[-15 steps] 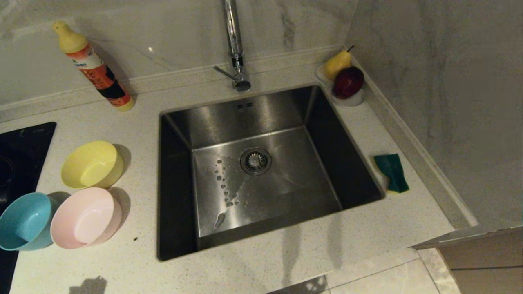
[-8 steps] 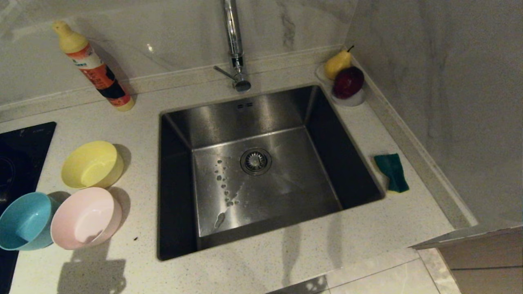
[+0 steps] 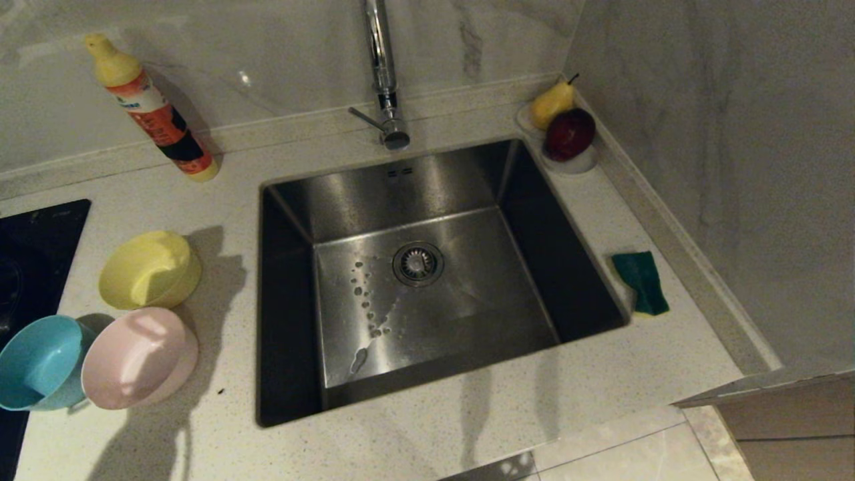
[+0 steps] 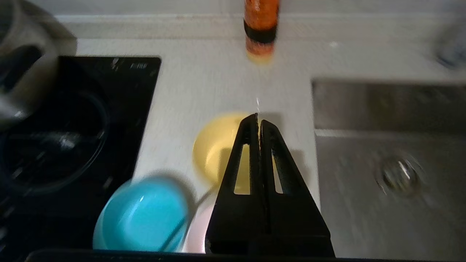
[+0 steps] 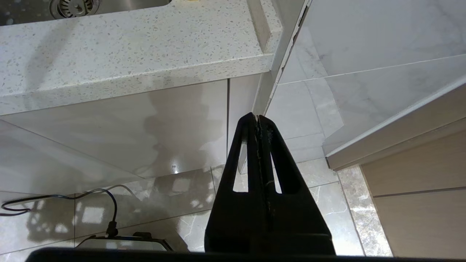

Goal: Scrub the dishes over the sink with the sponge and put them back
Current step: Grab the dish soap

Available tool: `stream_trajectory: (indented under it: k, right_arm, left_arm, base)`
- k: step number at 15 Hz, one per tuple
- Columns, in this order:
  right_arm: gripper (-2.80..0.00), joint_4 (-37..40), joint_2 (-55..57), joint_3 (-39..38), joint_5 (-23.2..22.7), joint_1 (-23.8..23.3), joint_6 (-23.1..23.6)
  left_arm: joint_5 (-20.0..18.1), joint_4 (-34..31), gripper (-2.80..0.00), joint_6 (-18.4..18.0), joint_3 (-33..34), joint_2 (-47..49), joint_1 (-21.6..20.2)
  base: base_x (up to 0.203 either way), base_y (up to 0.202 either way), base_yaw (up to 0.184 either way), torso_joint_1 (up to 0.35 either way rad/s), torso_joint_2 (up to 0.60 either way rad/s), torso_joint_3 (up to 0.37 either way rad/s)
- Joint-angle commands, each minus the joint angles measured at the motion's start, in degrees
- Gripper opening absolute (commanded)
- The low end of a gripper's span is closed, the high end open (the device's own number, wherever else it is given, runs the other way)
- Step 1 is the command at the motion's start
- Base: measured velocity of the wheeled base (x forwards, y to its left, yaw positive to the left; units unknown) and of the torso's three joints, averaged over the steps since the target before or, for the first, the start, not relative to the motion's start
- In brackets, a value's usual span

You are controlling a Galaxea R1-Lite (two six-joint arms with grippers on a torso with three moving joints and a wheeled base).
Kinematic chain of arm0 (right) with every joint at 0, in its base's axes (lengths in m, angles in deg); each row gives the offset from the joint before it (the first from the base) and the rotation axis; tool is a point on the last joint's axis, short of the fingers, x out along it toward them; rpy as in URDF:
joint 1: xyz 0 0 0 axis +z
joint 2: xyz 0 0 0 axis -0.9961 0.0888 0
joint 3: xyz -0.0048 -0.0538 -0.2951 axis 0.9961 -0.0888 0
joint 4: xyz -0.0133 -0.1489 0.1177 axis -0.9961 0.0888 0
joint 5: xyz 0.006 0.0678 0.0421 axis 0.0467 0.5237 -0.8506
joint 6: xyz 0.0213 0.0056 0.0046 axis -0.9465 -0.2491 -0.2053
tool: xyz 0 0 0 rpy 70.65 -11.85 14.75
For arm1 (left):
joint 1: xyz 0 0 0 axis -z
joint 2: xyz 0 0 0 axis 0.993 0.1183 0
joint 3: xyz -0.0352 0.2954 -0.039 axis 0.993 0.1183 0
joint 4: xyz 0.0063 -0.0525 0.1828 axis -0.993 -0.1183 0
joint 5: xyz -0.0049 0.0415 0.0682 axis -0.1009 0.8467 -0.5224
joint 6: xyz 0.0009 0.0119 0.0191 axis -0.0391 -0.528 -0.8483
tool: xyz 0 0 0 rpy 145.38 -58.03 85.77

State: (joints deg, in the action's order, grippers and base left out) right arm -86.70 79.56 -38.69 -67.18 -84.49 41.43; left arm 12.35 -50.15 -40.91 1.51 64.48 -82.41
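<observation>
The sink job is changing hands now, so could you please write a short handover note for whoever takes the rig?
Left gripper: shut, empty, short of the bowls.
Right gripper: shut, empty, parked in front of the counter edge.
Yellow bowl, pink bowl and blue bowl sit on the counter left of the sink; sponge lies to its right.
Done: nothing.
Left: scrub all three, put back.

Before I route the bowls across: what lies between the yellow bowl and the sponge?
In the head view, only the sink separates the yellow bowl from the sponge.
</observation>
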Motion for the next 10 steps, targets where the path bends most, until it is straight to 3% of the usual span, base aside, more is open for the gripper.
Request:
stream_trajectory:
  k: [1,7,8,10]
  right_arm:
    - [-2.8,0.0,-0.1,-0.01,-0.02,0.02,0.02]
    - [-2.8,0.0,-0.1,-0.01,-0.02,0.02,0.02]
    - [-2.8,0.0,-0.1,-0.01,-0.02,0.02,0.02]
    - [-2.8,0.0,-0.1,-0.01,-0.02,0.02,0.02]
  left_arm:
    - [1.68,5.26,-2.8,0.88,-4.62,17.39,0.06]
    - [6.14,15.82,-2.8,5.04,-9.01,32.26,0.01]
    - [6.43,17.48,0.0,5.2,-9.14,33.62,0.0]
    - [6.54,19.21,0.0,5.61,-10.4,35.06,0.0]
  base:
    - [0.0,0.0,0.0,0.0,0.0,0.0]
    - [0.0,0.0,0.0,0.0,0.0,0.0]
    - [0.0,0.0,0.0,0.0,0.0,0.0]
    - [0.0,0.0,0.0,0.0,0.0,0.0]
